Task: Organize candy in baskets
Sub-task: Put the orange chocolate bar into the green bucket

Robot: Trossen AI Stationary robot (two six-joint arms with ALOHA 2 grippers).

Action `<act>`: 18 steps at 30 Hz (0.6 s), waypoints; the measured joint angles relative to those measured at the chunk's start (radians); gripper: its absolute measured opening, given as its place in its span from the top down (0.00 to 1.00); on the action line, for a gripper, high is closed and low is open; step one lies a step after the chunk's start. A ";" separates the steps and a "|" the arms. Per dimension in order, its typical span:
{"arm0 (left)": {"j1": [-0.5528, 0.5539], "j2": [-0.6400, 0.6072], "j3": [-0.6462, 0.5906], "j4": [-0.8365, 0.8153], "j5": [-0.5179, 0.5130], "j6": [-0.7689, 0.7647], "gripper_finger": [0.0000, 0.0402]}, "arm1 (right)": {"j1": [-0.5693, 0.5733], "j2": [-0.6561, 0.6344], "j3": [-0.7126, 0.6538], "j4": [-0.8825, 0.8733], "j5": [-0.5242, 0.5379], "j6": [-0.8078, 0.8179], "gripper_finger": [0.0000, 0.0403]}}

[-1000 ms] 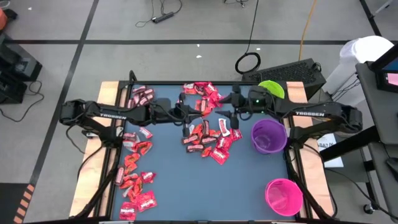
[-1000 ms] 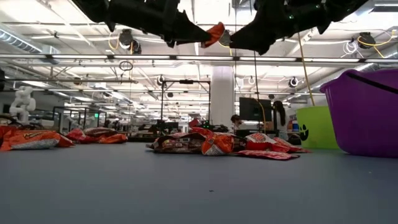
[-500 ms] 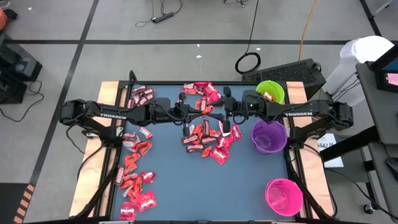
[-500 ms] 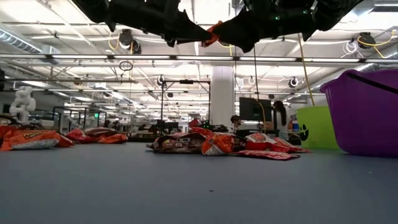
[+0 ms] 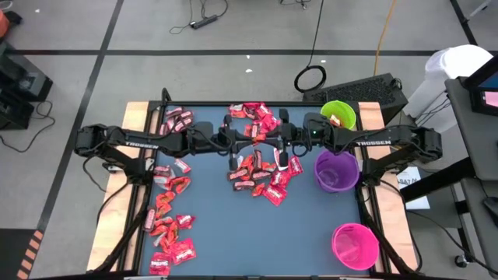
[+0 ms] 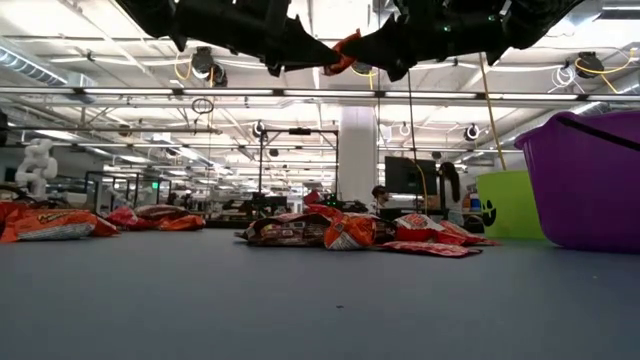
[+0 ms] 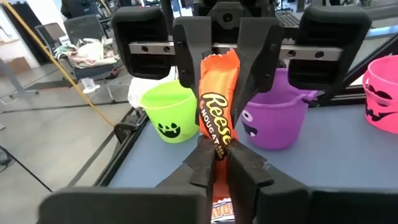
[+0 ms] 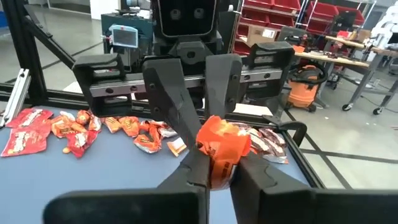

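Note:
An orange wrapped candy bar [image 7: 217, 106] hangs in the air over the table's middle, with a gripper at each end. My left gripper [image 5: 249, 141] comes from the table's left and is shut on one end. My right gripper [image 5: 278, 141] comes from the right and is shut on the other end. In the low view the bar [image 6: 345, 50] shows high above the table. The lime green basket [image 5: 338, 114], purple basket [image 5: 336, 170] and pink basket [image 5: 355, 246] stand upright along the right side. More candy [image 5: 261, 171] lies loose on the table. My left gripper pinches the bar's end [image 7: 216, 148] between its two fingers. The fingers lie about level, coming from the table's left, and the bar runs on out past their tips. The bar is lifted clear of the table. My right gripper pinches the bar's opposite end [image 8: 219, 154] between its two fingers, coming about level from the table's right. The wrapper bulges and crumples just beyond the fingertips. The bar spans the gap to the left gripper, clear of the table.
Candy heaps lie at the far middle [image 5: 253, 117], far left [image 5: 177, 120] and down the left side [image 5: 167, 225]. The near middle of the blue mat [image 5: 257, 233] is bare. A black keyboard [image 5: 366, 89] sits beyond the far right edge.
My right gripper has moved toward the table's left, up to the left gripper, tipped a little and shut on the free end of the orange bar. The left gripper has kept the bar still in the air.

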State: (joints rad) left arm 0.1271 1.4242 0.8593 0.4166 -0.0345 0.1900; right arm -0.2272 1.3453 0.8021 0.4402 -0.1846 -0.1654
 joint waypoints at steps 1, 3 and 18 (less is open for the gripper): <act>0.003 0.000 0.000 -0.009 0.000 -0.009 0.88 | 0.000 -0.007 0.000 -0.009 0.003 0.000 0.92; 0.007 0.000 0.000 -0.052 0.001 -0.019 0.81 | 0.000 -0.022 0.000 -0.039 0.025 -0.009 0.93; -0.014 0.076 -0.024 -0.408 -0.003 -0.077 0.60 | -0.033 -0.275 0.002 -0.547 0.831 -0.248 0.94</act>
State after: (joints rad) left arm 0.1133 1.5001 0.8349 0.0087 -0.0380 0.1127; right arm -0.2601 1.0702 0.8036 -0.1065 0.6468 -0.4130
